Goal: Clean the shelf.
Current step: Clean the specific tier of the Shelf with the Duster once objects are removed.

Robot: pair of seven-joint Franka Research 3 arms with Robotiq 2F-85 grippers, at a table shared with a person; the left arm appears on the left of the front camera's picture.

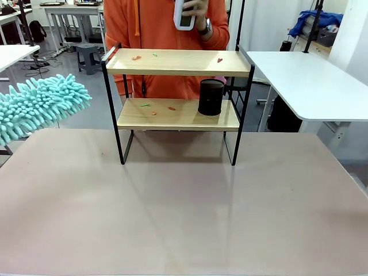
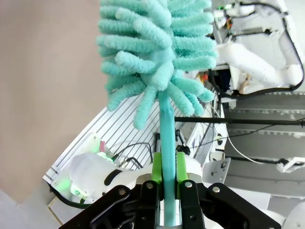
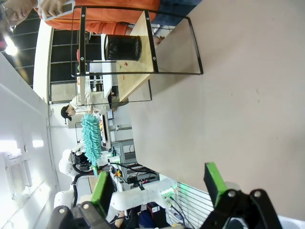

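Our left gripper (image 2: 169, 174) is clamped tight on the thin handle of a teal duster (image 1: 40, 106), both green pads pressed against the stem, so the fluffy head juts out ahead of the fingers where it can reach in under a board. Our right gripper (image 3: 158, 183) is spread wide with nothing between its pads, high over the table (image 1: 184, 207) and well back from the work.

The shelf (image 1: 178, 63) stands at twelve o'clock on the table, open side toward us. From it, the duster hangs at nine o'clock, clear of the frame and touching nothing. Small red and green scraps (image 1: 136, 57) lie on both boards; we judge these are what must be swept off. A black cup (image 1: 210, 98) sits on the lower board toward four o'clock, close to the right post, and would block a full pass there. Behind the shelf a person's hand (image 1: 200, 17) holds a white object up, away from the boards, leaving them free for sweeping.
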